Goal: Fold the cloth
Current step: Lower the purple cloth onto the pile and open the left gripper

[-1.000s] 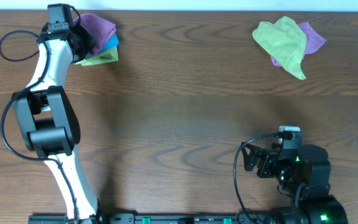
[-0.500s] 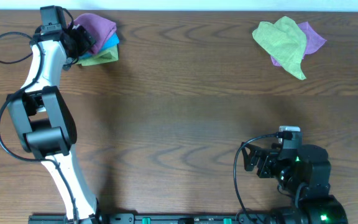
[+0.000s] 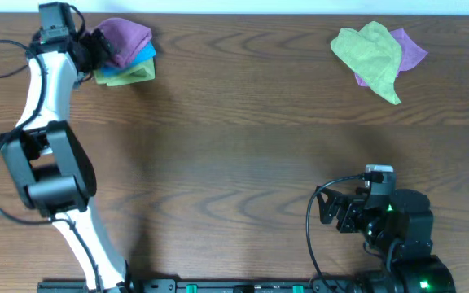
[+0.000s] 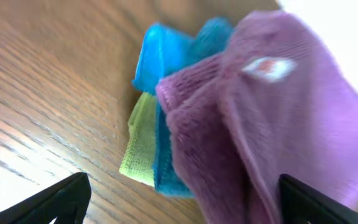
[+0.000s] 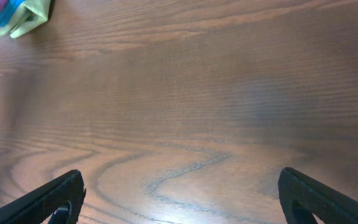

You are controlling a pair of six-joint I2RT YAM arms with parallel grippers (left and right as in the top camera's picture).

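Observation:
The purple cloth lies folded on top of a small stack at the table's back left. In the left wrist view the cloth fills the right half, with a small white tag on its top. Under it sit a blue cloth and a lime-green cloth. My left gripper is just left of the stack, open, its two fingertips wide apart and holding nothing. My right gripper rests near the front right, open over bare wood.
A crumpled lime-green cloth lies over another purple cloth at the back right. The stack shows small in the right wrist view's top left corner. The table's back edge runs just behind both piles.
My left gripper has opened and let go of the purple cloth, and the left arm has drawn back to the left. The right arm has not moved.

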